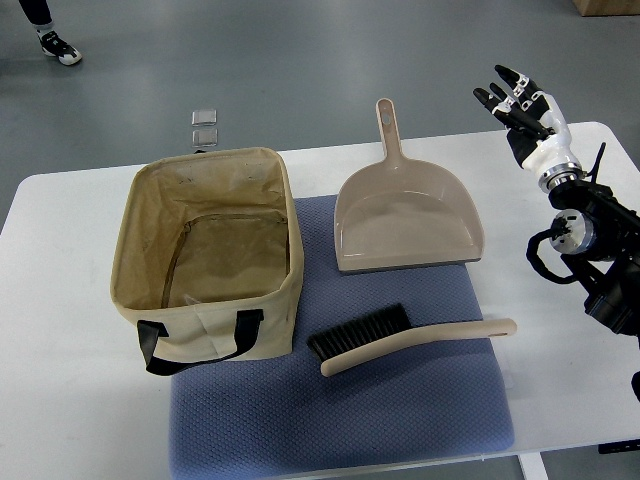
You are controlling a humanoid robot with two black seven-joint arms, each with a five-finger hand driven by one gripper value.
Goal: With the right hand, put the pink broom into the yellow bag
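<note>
At the left of the frame I have the yellow bag (207, 258) standing open on the white table (60, 330), its mouth wide, its black strap handle hanging at the near wall, and nothing that I can see inside, though the shaded floor of it is hard to read. Just right of it, in the lower middle, the pink broom (410, 339) lies flat on the blue mat (340, 420), bristles toward the bag and the handle running off to the right; the bristle end sits just beside the bag's near corner. Above it, in the upper middle, the dustpan (406, 215) lies apart from the broom and should stay out of this. At the far upper right my right hand (522, 100) hangs well clear of everything, fingers spread and holding nothing. I'd bring it down over the handle's middle, wrap across the shaft rather than pinch the tip, lift level so the bristles clear the bag's rim, then carry it left and lower it bristles first into the open mouth.
</note>
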